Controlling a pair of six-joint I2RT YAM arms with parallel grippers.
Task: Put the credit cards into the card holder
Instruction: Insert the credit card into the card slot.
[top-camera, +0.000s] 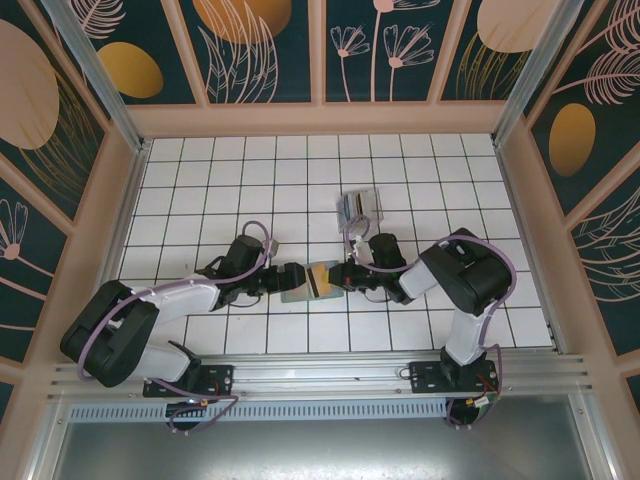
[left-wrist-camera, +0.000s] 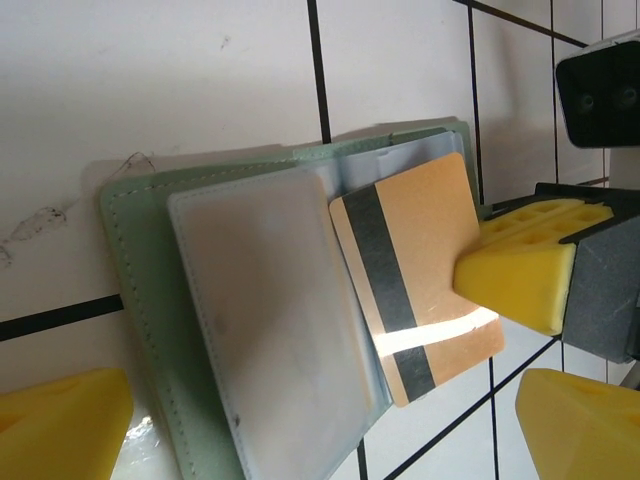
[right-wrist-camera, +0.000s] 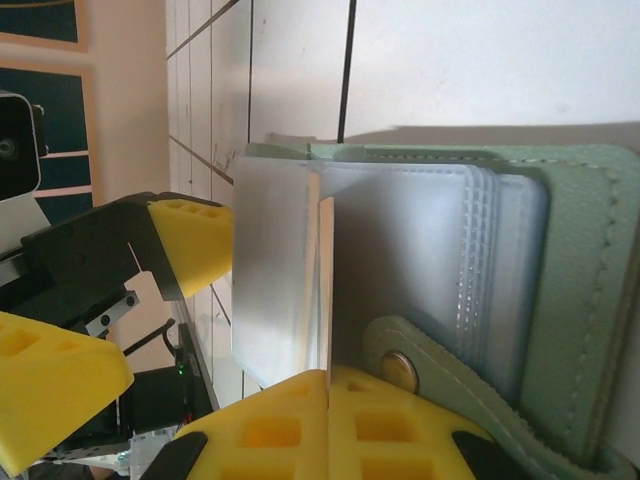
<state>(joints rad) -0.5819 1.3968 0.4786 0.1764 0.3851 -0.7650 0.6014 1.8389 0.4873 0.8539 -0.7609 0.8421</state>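
The card holder (left-wrist-camera: 140, 260), a grey-green wallet, lies open on the tiles with clear sleeves (left-wrist-camera: 270, 330) fanned out. A tan credit card (left-wrist-camera: 420, 260) with a black stripe is at the edge of one sleeve, not yet inside. My right gripper (right-wrist-camera: 328, 385) is shut on its outer edge, where the card (right-wrist-camera: 325, 290) shows edge-on. In the left wrist view one of the right gripper's fingers (left-wrist-camera: 520, 270) presses on the card. My left gripper (left-wrist-camera: 320, 440) is open, its fingers (left-wrist-camera: 60, 425) straddling the wallet. In the top view the left gripper (top-camera: 298, 277) and right gripper (top-camera: 337, 275) meet over the wallet (top-camera: 295, 293).
A small clear plastic box (top-camera: 360, 208) with more cards in it stands on the white tiled floor one tile behind the grippers. The wallet's snap strap (right-wrist-camera: 420, 370) lies beside the right fingers. Wooden walls fence the tiled area on three sides.
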